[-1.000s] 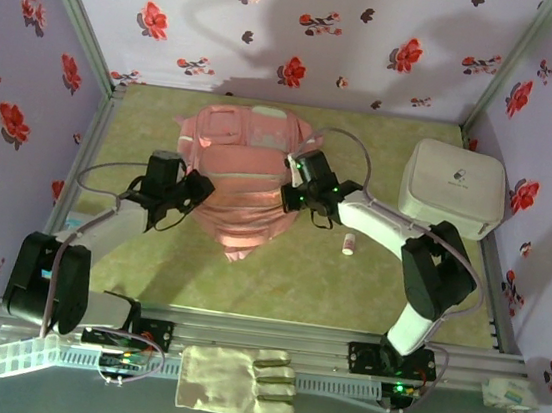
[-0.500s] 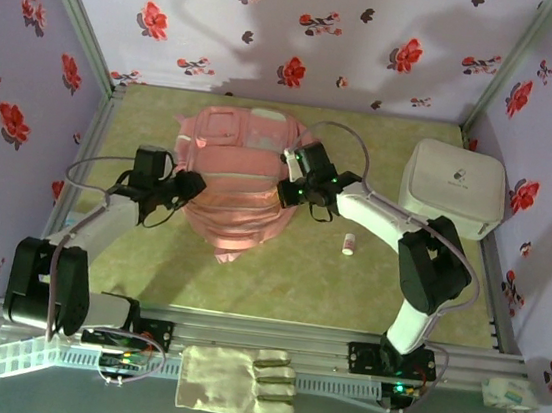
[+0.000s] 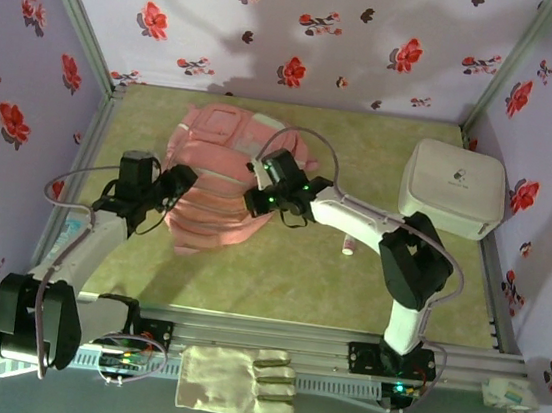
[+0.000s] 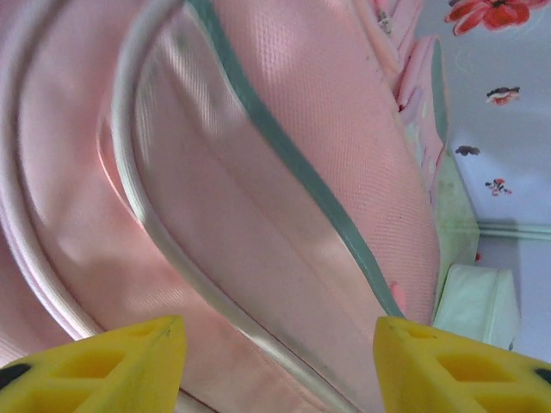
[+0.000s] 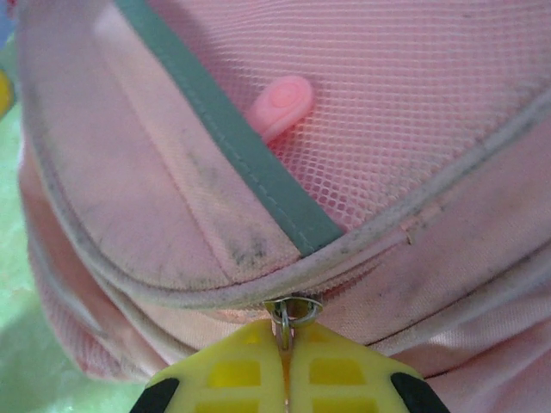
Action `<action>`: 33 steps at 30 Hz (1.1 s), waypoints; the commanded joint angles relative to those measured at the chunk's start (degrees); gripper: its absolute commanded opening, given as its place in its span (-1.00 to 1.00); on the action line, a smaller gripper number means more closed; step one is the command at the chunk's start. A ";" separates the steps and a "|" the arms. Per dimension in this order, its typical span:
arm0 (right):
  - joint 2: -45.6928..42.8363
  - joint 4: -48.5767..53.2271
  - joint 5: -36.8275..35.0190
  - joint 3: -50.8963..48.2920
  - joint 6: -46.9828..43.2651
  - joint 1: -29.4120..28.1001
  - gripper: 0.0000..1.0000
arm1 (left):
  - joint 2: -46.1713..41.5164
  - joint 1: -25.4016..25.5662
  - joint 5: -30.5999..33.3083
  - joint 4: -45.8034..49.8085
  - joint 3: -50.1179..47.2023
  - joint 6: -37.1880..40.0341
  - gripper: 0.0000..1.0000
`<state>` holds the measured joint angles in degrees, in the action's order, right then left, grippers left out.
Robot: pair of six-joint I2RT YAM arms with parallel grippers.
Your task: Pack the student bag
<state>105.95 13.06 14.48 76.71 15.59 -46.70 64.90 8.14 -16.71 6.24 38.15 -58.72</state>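
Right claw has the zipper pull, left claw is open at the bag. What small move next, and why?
Probably close the left claw on the student bag: its fingers stand apart, gripping nothing, while the right claw pinches the zipper pull. Unbraced, the bag would likely slide when the zipper is tugged.

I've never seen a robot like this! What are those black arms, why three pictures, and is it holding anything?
They are two robot arms bolted to a table, each ending in a two-finger pincer. One picture looks down from above; the other two come from little cameras on the wrists. On the table lie a pink student bag, a white box and a small pale object. The right pincer is shut on the bag's zip pull. The left pincer is open beside the bag, holding nothing.
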 commanded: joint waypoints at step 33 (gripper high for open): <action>-0.61 3.96 -11.15 2.79 5.38 6.90 -0.82 | 8.57 1.26 -3.76 3.78 2.81 8.38 -1.00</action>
<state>106.61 15.84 12.88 78.37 17.08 -43.42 72.97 9.61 -18.94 3.95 40.23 -55.24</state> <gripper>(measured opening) 0.101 0.080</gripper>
